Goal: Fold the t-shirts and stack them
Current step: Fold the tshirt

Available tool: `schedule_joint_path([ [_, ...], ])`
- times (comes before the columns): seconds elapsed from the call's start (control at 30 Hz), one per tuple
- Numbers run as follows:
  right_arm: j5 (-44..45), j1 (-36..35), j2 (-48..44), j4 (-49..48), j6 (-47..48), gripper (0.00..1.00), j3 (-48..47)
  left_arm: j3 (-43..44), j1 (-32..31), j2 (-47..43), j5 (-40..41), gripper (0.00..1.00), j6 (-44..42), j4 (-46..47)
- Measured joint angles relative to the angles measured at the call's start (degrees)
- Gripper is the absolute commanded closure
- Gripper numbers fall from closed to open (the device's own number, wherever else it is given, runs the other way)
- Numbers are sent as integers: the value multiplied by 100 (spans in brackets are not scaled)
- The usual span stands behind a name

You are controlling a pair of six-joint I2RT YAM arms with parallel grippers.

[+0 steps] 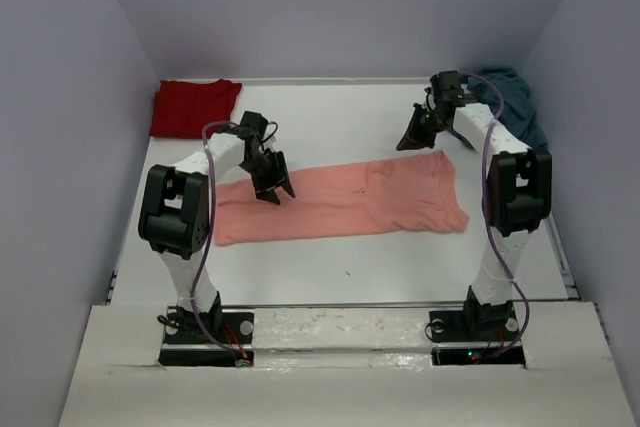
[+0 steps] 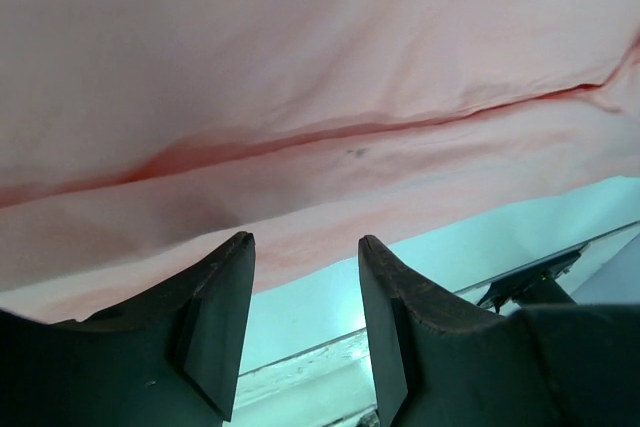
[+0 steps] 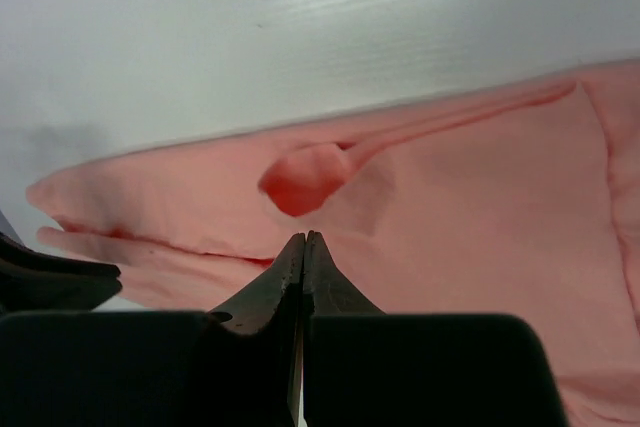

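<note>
A white worktop (image 1: pixel 340 267) is lying beneath the left gripper (image 1: pixel 279 196) and the right gripper (image 1: pixel 408 141), stretching well past both. Pale lilac-grey walls are closing it in: a back wall (image 1: pixel 340 7) is rising beyond them, a left wall (image 1: pixel 60 147) is standing outward of the left gripper, and a right wall (image 1: pixel 600 97) outward of the right gripper. Soft, even light is falling, casting faint shadows.

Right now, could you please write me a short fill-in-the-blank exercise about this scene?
1. The salmon-pink shirt lies flat in the ____ of the table.
2. The dark red shirt sits in the far ____ corner.
3. The left hand hovers over the salmon-pink shirt with its fingers ____.
4. The right hand is ____, with no cloth in it.
Missing words: middle; left; open; shut.
</note>
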State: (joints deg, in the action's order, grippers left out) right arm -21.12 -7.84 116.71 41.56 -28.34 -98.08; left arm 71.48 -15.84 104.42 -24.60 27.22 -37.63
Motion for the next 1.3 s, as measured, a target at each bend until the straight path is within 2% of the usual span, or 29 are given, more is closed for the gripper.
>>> schedule_joint_path([
  [0.17,39,168,-1047,87,-22,100,1449,850,-85,151,90,45,-214,-210],
  [0.43,122,179,-1582,334,-42,100,2529,1276,-109,520,396,45,-686,-382],
  [0.83,216,289,-1493,382,-50,100,2702,984,-94,1080,728,45,-1167,-374],
  [1.07,317,293,-824,385,-68,100,2597,1152,-109,1174,925,45,-1244,-557],
  [1.3,516,289,-374,487,-111,100,2041,1320,-105,1252,1303,45,-1276,-743],
])
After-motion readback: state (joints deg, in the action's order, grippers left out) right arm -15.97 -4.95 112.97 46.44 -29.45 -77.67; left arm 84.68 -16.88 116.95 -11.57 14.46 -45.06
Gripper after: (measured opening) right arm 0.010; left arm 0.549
